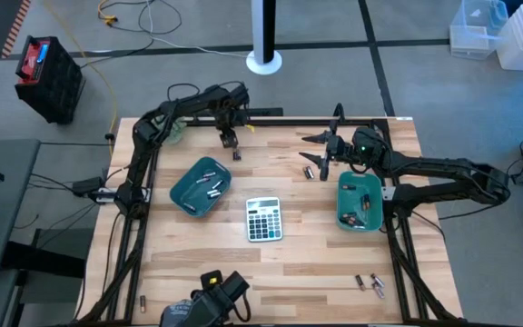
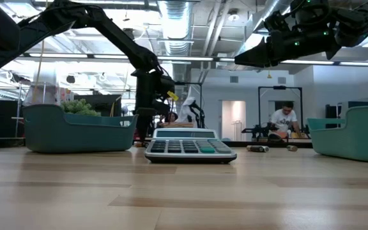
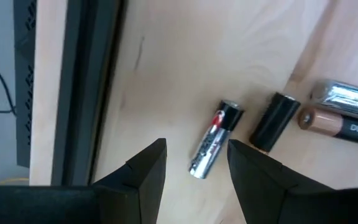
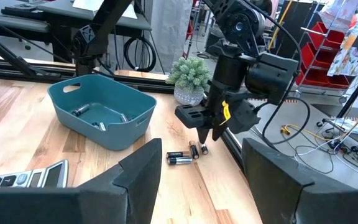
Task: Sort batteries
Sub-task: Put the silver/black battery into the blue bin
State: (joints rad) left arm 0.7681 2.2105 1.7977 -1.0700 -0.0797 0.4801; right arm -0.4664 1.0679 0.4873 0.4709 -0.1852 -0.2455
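My left gripper (image 3: 194,152) points down at the table's far edge, open, just above a silver, black and red battery (image 3: 214,140) that lies flat on the wood; its fingers stand on either side of the battery's end without touching. Beside that battery lie a black one (image 3: 275,121), a copper-toned one (image 3: 337,122) and a silvery one (image 3: 348,97). This cluster (image 1: 237,154) shows below the left gripper (image 1: 231,143) in the high view. My right gripper (image 1: 312,153) hovers level and open, right of centre, with two batteries (image 1: 309,172) on the table under it.
A teal tray (image 1: 187,194) holding a few batteries sits left of the grey calculator (image 1: 263,219); a second teal tray (image 1: 345,211) with batteries sits right of it. Loose batteries (image 1: 370,284) lie near the front right. A small potted plant (image 4: 191,78) stands at the far edge.
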